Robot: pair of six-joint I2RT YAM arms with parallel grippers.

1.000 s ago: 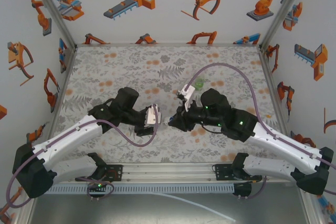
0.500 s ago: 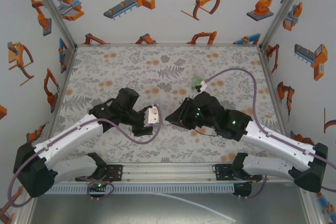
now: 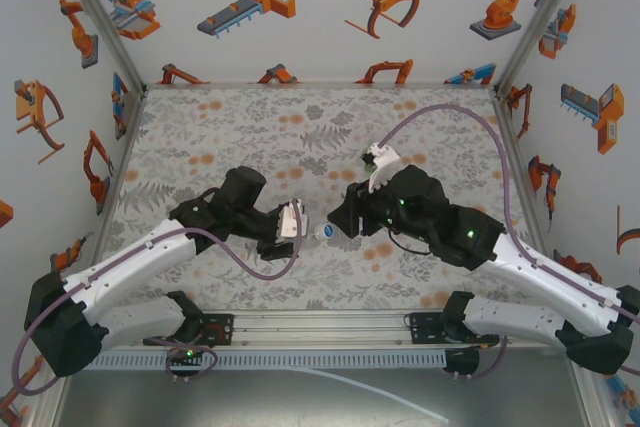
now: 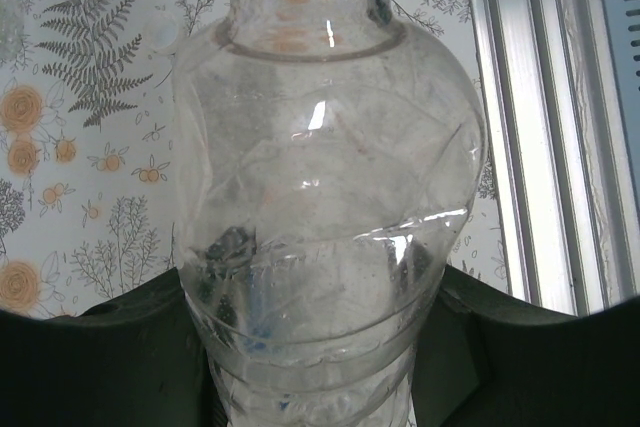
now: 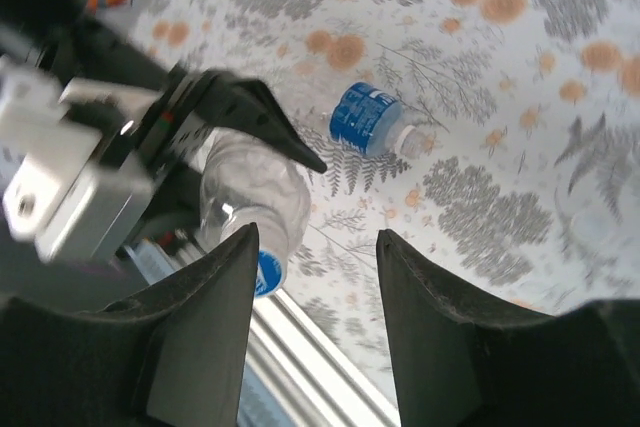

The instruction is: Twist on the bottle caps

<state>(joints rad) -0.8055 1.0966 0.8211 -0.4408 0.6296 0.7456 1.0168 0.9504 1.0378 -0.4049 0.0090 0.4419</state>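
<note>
Left gripper [image 4: 320, 292] clamped on clear bottle [image 4: 325, 177], right gripper [image 5: 318, 239] apart, blue-label bottle [image 5: 370, 121] lying, print unreadable

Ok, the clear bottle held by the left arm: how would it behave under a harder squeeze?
The clear bottle looks empty, so probably light. Its wall shows creases, so it likely buckles under pressure. The glossy, rounded plastic may slip.

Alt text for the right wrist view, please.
The open right gripper faces a clear bottle held in the left gripper. Beyond them, a blue-labelled bottle lies on its side on the floral table.
</note>
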